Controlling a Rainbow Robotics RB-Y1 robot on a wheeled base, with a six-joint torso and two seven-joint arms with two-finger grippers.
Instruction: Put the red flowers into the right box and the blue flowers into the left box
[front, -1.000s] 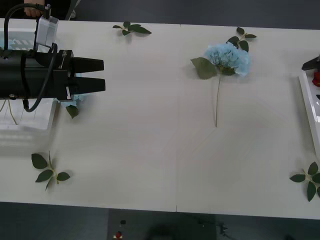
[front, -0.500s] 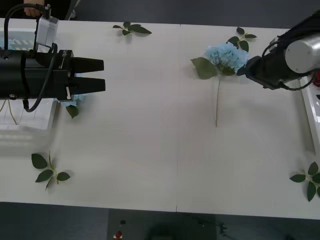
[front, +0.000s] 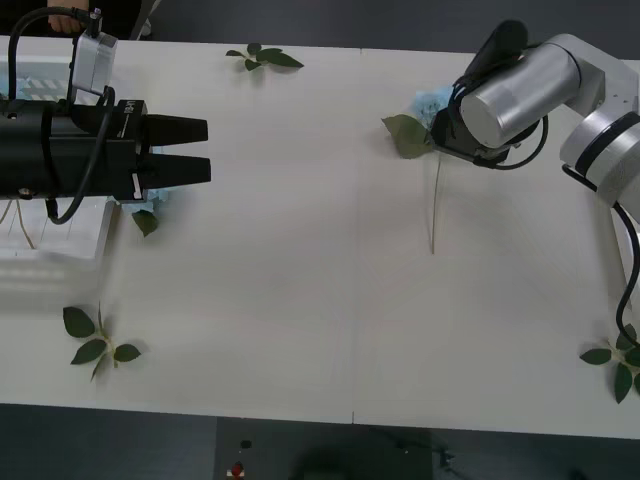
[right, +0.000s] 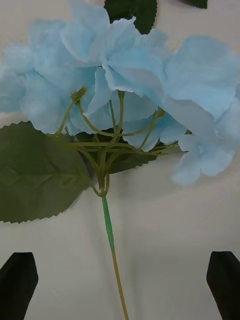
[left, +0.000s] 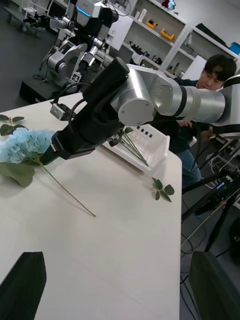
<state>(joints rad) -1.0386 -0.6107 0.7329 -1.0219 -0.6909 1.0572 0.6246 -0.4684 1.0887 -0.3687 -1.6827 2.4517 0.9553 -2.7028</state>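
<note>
Right gripper (right: 120, 285) — black-fingered, on the silver-and-black right arm. A second ago only its tip showed at the right edge of the front view; half a second ago it was reaching in from the right edge; now it is poised over the pale-blue fluffy artificial hydrangea cluster (right: 125, 85) lying on the white table (front: 300, 250), right of centre toward the far edge. Fingers spread wide at both corners of the wrist view, holding nothing, with the thin green stem (right: 111, 240) running between them. Judged: pickup of this blue flower about to begin; it must then cross to the white perforated plastic tray (front: 60, 235) at the left.

Left gripper (front: 195, 150) — black, level beside that tray, unmoved across the second; fingers wide open, empty. A blue bloom peeks from beneath it.

White plastic tray holding green stems (left: 142, 147) — at the far right.

Writing, brands, labels — none legible.
</note>
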